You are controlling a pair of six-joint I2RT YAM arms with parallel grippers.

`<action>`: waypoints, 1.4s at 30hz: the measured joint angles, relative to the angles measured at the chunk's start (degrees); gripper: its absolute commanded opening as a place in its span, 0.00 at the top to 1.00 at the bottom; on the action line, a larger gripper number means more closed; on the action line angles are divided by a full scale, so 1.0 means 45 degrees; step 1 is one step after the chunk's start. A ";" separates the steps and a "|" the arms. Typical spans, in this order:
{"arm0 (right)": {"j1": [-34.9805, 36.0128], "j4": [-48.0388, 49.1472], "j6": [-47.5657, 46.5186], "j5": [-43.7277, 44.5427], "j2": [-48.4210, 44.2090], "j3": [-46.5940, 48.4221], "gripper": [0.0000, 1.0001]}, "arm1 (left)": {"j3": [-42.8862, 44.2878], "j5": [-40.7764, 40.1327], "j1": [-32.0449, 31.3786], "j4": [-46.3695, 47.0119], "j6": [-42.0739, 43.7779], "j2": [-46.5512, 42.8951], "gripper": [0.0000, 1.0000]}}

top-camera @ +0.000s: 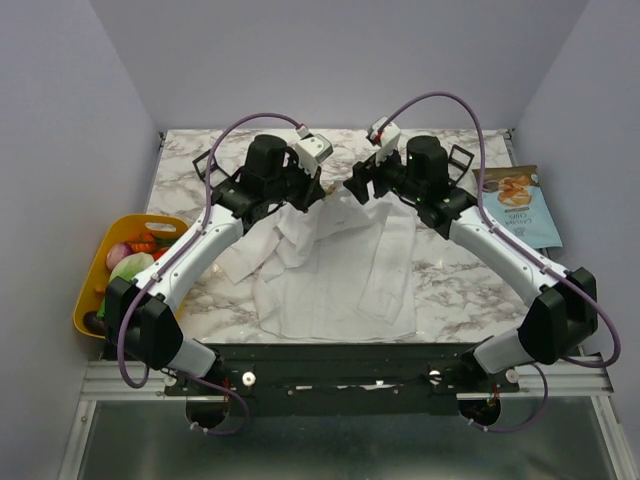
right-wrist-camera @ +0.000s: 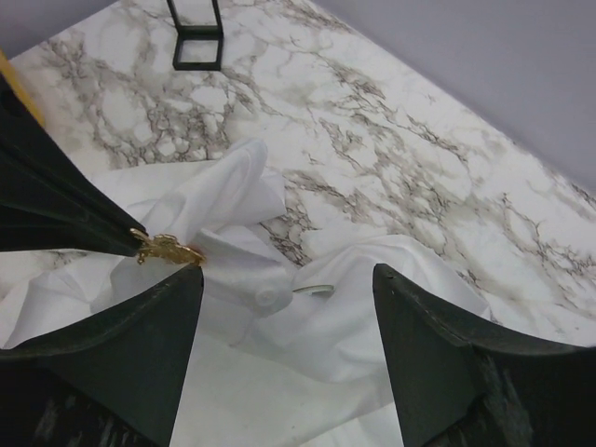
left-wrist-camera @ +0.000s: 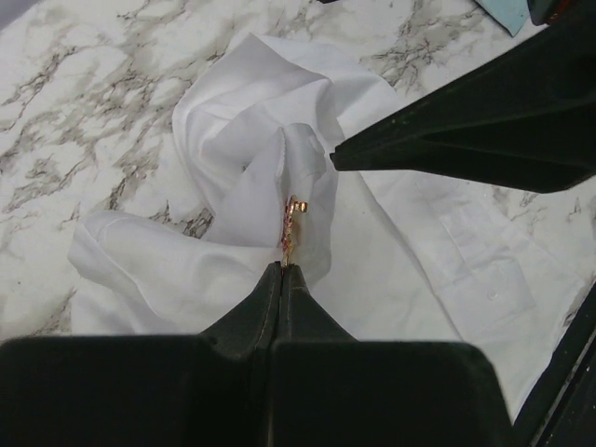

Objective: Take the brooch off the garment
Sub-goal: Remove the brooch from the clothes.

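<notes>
the left tool (left-wrist-camera: 282, 270) pinches the brooch (left-wrist-camera: 291, 226) on a raised fold of shirt (left-wrist-camera: 233, 121) while the right tool (right-wrist-camera: 289, 272) gapes empty alongside and, i'd guess, must next nip it free.

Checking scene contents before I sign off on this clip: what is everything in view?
garment: one, white, crumpled mid-table
brooch: one, gold and red, on a raised fold of the garment
table: one, grey-veined white marble, under the garment
basket: one, yellow, by the table's left edge
toy produce: several, mixed colours, in the basket
packet: one, teal, right edge
wire frames: two, black, far side of the table
left gripper: one, black, shut on the brooch
right gripper: one, black, open beside the brooch
</notes>
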 measured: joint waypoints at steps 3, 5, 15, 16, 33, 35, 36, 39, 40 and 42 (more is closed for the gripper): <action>-0.0083 -0.0029 -0.0039 -0.0019 0.0325 0.0141 0.21 | -0.0034 0.0044 0.0005 0.0199 0.0039 -0.0219 1.00; -0.0121 -0.0068 -0.0029 -0.0039 0.0729 0.0355 0.21 | -0.0034 0.0151 0.0024 0.0316 0.0039 -0.0325 1.00; -0.0117 -0.0355 -0.0068 -0.0097 0.1583 0.0923 0.22 | -0.0228 0.0627 0.0063 0.0457 0.0306 -0.0423 1.00; -0.0117 -0.0374 -0.0073 -0.0112 0.1632 0.1005 0.22 | -0.0291 0.0680 0.0063 0.0481 0.0316 -0.0461 1.00; -0.0248 -0.1044 0.0413 -0.2837 0.2229 0.1035 0.26 | -0.0782 0.1224 0.0092 0.0942 -0.0136 -0.0889 1.00; -0.0257 -0.0976 0.0622 -0.2812 0.2084 0.0806 0.26 | -0.0782 0.1137 0.0112 0.0952 -0.0442 -0.0889 1.00; -0.0257 -0.0957 0.0695 -0.2783 0.1996 0.0704 0.25 | -0.0782 0.1122 0.0107 0.0952 -0.0559 -0.0889 1.00; -0.0257 -0.0787 0.0942 -0.2506 0.1700 0.0384 0.23 | -0.0782 0.1030 0.0068 0.1073 -0.0933 -0.0889 1.00; -0.0257 -0.0709 0.1001 -0.2370 0.1617 0.0301 0.23 | -0.0782 0.0971 0.0044 0.1127 -0.1030 -0.0889 1.00; -0.0267 -0.0627 0.1093 -0.2045 0.1511 0.0209 0.21 | -0.0801 0.0763 0.0039 0.1239 -0.1180 -0.0889 1.00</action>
